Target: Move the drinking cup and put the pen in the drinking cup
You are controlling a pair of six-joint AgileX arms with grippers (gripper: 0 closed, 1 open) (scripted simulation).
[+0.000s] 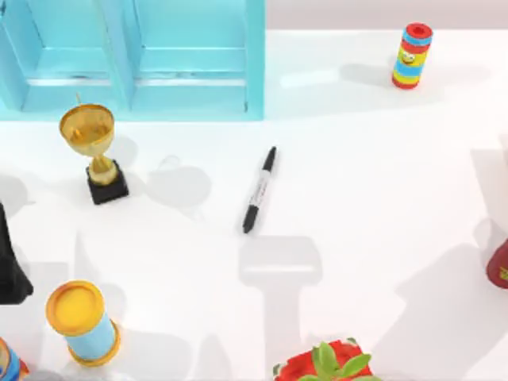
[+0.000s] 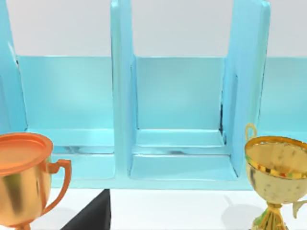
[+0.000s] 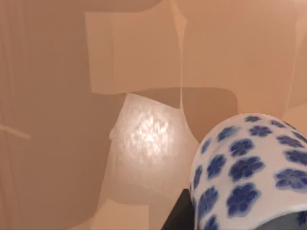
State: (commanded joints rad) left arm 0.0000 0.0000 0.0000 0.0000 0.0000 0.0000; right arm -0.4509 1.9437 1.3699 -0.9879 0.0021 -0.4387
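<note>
The cup [image 3: 249, 177] sits close against the right end effector [image 3: 230, 220], with one dark finger [image 3: 178, 216] pressed to its flowered wall and only a bare tan backdrop behind it, so it seems to be clamped and carried clear of the bench [image 1: 381, 198]. The pen [image 1: 259, 190] lies flat near the bench's middle, slanted, well apart from everything else. The left end effector [image 1: 11, 270] is parked at the bench's left edge, and whether it is wide or narrow cannot be told. The main risk is the grip: the cup's glazed, rounded wall gives little purchase, and a tilt or a quick swing could let it slip or rotate before it is set down. A landing too near the pen could knock the pen aside. One too near the trophy [image 1: 94, 151] or the plant [image 1: 329, 363] would crowd the later drop. The cup is shorter than the pen, so an off-centre release could tip the cup over. The lying pen is also thin, so a shallow pinch may roll it away.
</note>
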